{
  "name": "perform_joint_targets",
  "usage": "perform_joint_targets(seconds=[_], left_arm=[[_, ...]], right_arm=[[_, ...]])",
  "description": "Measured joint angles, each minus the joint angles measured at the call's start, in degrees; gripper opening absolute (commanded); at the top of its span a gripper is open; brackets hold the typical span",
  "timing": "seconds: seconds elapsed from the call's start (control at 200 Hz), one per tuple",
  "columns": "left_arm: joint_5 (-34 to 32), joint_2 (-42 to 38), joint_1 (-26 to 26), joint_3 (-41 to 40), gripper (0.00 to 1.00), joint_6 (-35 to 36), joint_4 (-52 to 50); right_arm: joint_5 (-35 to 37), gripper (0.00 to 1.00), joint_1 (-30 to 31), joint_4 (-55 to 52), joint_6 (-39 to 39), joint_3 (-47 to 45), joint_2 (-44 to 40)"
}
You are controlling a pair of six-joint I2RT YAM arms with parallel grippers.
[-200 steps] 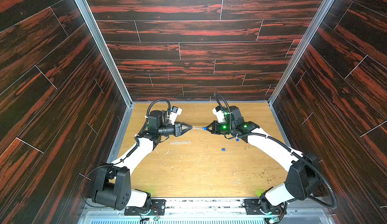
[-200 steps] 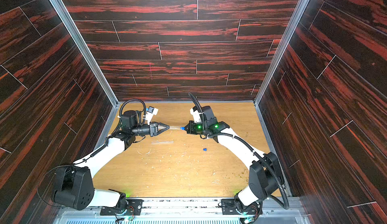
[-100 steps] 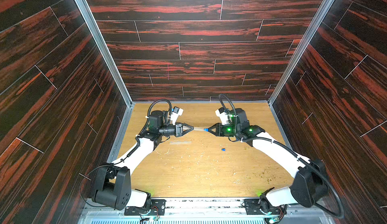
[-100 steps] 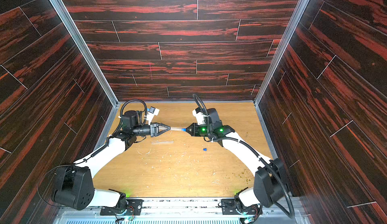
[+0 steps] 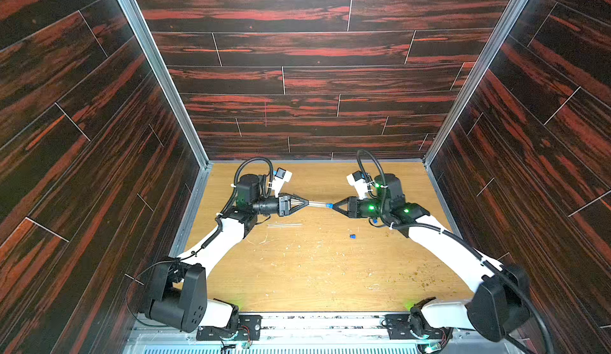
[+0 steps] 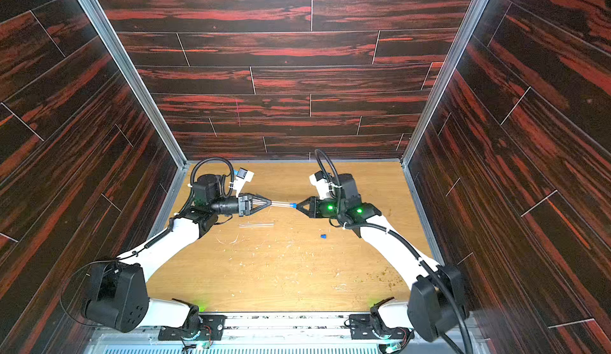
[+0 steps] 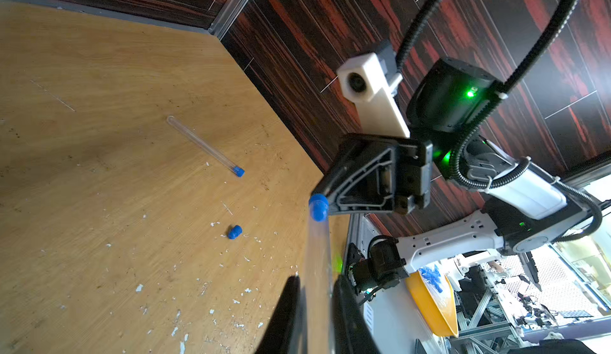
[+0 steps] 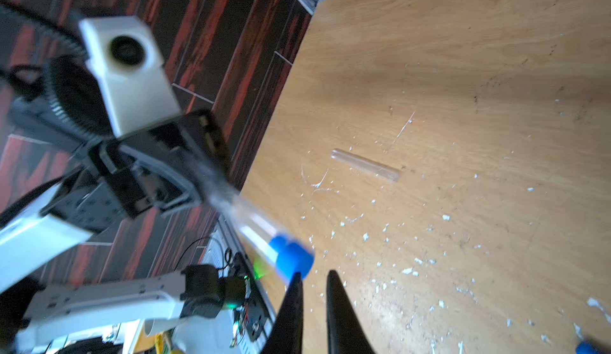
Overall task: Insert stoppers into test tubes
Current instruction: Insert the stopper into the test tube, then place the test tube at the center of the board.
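Clamping stoppered test tube (image 5: 317,204) — left gripper (image 5: 307,203).

Layout, roughly: one test tube (image 5: 316,204) is held level above the surface (image 5: 297,279), strung between the two end effectors. One end is tucked in the left end effector (image 5: 307,203). A stopper (image 5: 329,205) is seated in the other end, right at the tips of the right end effector (image 5: 334,205). A second test tube (image 5: 285,225) is laid flat on the surface just base-side of the left end effector. A loose stopper (image 5: 352,236) is sat base-side of the right end effector. A third test tube (image 7: 203,144), plugged, is laid on the surface on the right end effector's side, plugged end nearest the loose stopper.
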Motion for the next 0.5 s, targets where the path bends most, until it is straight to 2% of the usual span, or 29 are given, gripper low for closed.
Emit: perform_joint_targets(seconds=[0.105,0.241,0.501], left_arm=[[-0.55,0.02,-0.04,0.0,0.0,0.24,-0.24],[-0.9,0.02,-0.04,0.0,0.0,0.98,-0.94],[-0.83,0.02,-0.04,0.0,0.0,4.9,-5.14]], right_arm=[[0.28,0.31,0.22,-1.49,-2.93,0.11,-1.73],[4.35,0.4,0.31,-5.99,-8.22,1.11,-3.89],[14.86,0.43,1.18,-5.84,-21.2,0.22,-8.57]])
